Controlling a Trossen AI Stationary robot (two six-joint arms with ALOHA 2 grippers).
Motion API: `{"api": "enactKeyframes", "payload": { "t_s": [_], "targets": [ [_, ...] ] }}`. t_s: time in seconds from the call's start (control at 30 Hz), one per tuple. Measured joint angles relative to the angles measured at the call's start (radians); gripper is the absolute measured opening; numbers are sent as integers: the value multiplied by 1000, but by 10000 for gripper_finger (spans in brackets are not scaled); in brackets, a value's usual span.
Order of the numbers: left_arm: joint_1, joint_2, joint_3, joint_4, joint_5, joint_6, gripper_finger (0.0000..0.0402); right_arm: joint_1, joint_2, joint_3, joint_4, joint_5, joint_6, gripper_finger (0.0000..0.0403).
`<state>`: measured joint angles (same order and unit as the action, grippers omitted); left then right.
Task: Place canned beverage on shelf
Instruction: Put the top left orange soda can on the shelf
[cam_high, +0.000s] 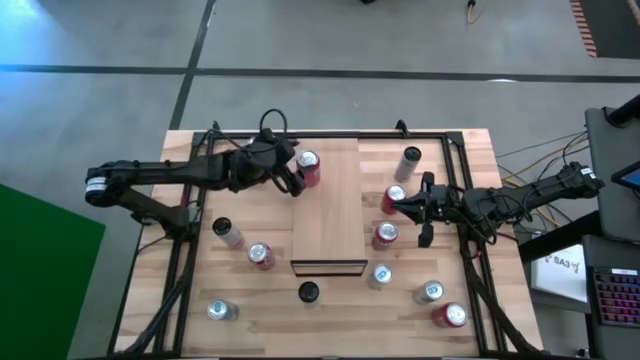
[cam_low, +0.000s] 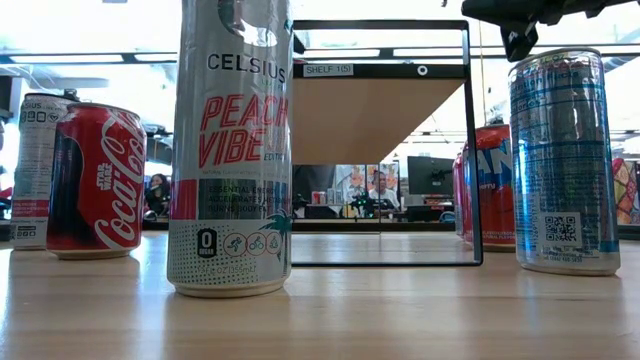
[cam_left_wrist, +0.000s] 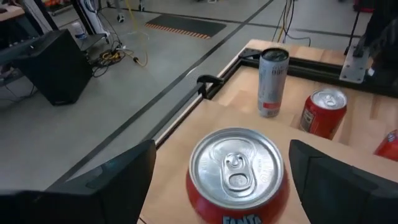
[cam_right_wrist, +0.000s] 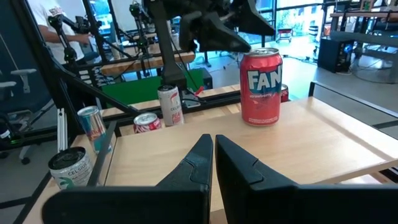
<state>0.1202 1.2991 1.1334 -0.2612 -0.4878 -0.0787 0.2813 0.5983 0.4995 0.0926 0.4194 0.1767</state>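
Observation:
A red Fanta can (cam_high: 308, 168) stands upright on its base at the far left corner of the shelf (cam_high: 330, 215), a raised light-wood board with a dark near end. My left gripper (cam_high: 291, 180) hangs open just left of the can and above it. In the left wrist view its fingers (cam_left_wrist: 124, 180) stand on either side of the can's silver top (cam_left_wrist: 236, 168) with a gap on each side. The right wrist view shows the can (cam_right_wrist: 261, 87) standing free on the board. My right gripper (cam_high: 422, 212) waits shut at the shelf's right side, holding nothing (cam_right_wrist: 214, 155).
Several cans stand on the planked table around the shelf: a tall silver one (cam_high: 410, 160) and red ones (cam_high: 393, 197) on the right, others (cam_high: 261, 256) on the left and near the front edge (cam_high: 430, 292). A tall Celsius can (cam_low: 235, 150) stands close to the low camera.

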Motion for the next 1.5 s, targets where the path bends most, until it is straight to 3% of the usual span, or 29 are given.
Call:
{"api": "enactKeyframes", "payload": {
  "t_s": [0.27, 0.6, 0.77, 0.93, 1.13, 1.4, 1.5],
  "targets": [
    [-103, -64, -2, -8, 0, 6, 313, 0, 24, 40, 2, -5, 35, 11],
    [-248, -80, -40, -13, -3, 14, 309, 0, 159, 137, -7, -8, 61, 11],
    [-287, -91, -73, -50, -75, 6, 309, 0, 204, 207, -53, -8, 99, 11],
    [-323, -93, -79, -98, -79, -25, 302, 0, 230, 255, -103, -8, 151, 11],
    [-340, -90, -117, -95, -76, -46, 221, 0, 228, 262, -124, -8, 165, 11],
    [-321, -58, -174, 5, -97, -57, 27, 0, 227, 262, -125, -8, 127, 11],
    [-305, -31, -179, 58, -151, -31, 12, 0, 228, 262, -139, 0, 120, 11]
  ]
}}
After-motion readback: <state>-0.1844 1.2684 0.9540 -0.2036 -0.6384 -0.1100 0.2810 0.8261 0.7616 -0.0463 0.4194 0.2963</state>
